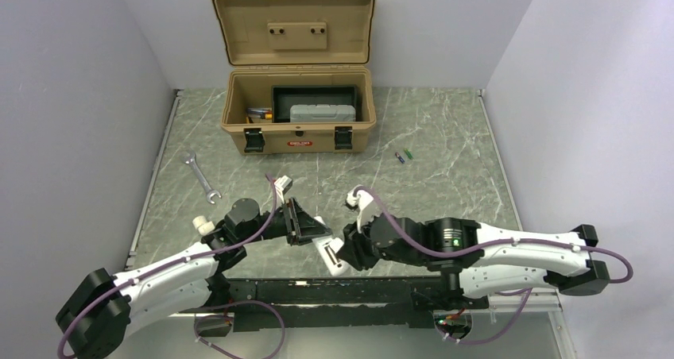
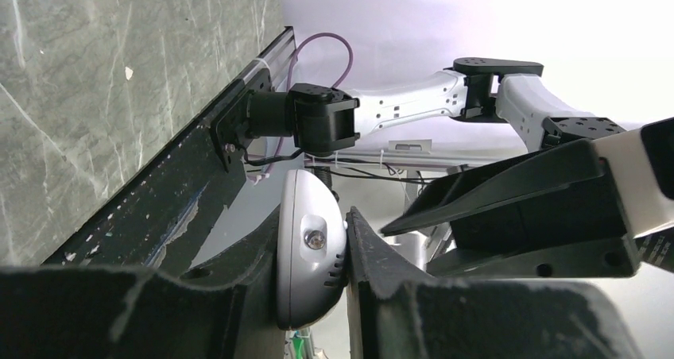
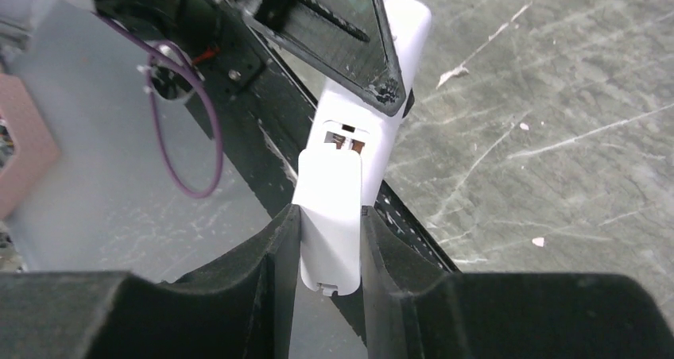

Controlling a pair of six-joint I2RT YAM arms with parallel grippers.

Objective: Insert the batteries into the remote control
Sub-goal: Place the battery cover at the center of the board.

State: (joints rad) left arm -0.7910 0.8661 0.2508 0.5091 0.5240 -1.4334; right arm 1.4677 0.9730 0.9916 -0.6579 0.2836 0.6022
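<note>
Here, at 12 o'clock on the counter (image 1: 445,137): tan toolbox (image 1: 296,137), lid (image 1: 294,29) thrown back upright against the rear wall. Inside, a black tray (image 1: 280,97) filling most of the box, with a grey case (image 1: 322,113) lying in it toward 4 o'clock. At 9 o'clock of the tray, in the box's left end, a small clutter of yellow and dark items (image 1: 258,114), too small to identify. Two black latches hanging on the front wall.

At 4 o'clock of the toolbox, on bare counter and well apart from both arms: batteries (image 1: 405,156), one dark, one green, lying side by side. At 8 o'clock of the toolbox: silver wrench (image 1: 200,178), flat on the counter.

At 6 o'clock, over the counter's near edge: remote control (image 3: 373,137), held off the surface by the left arm alone. Left tool (image 2: 311,240) clenched on the rounded end bearing the small emitter bulb, pads pressing both broad faces. Right tool (image 3: 330,232) above the opposite end of the remote control, fingers (image 3: 262,256) pinching the long edges of the battery cover (image 3: 330,208). Cover lifted clear of the body, exposing the compartment with a metal spring contact inside.
</note>
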